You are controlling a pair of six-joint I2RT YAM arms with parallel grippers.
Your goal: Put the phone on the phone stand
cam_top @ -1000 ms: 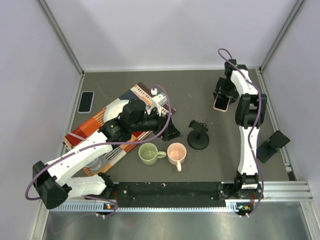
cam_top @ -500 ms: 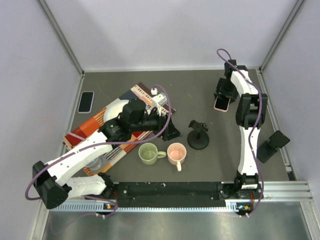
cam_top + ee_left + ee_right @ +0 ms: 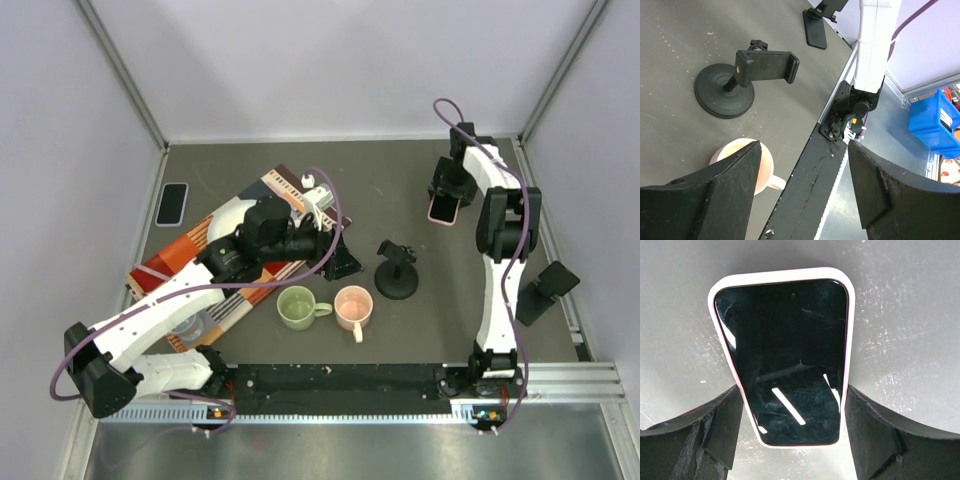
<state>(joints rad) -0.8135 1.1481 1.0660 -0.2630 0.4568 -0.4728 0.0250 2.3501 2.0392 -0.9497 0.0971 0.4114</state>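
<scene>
At the far right of the dark grey tabletop point(image 3: 380, 180) lies the phone with the glossy black screen and pale pink case point(image 3: 782, 355), flat and face up. The right end effector point(image 3: 792, 400) hangs directly over it, its two fingers apart and flanking the long edges near the lower half. Whether the pads already touch the case I cannot tell.

I judge the phone to be rigid, fairly light and thin. The glass face looks slick and breakable, while the case rim looks more grippy, so I would pinch across the two long edges near the middle and keep off the screen. Lying this flat, it leaves little edge to catch, and a shallow grip could let it pivot or slide out.

Well apart from it, nearer the tabletop's centre, stands the black round-based phone stand with the clamp head point(image 3: 397, 272). The left end effector point(image 3: 805, 185) sits near that stand, fingers spread and holding nothing, with a pink ceramic mug point(image 3: 352, 304) just beside it.
</scene>
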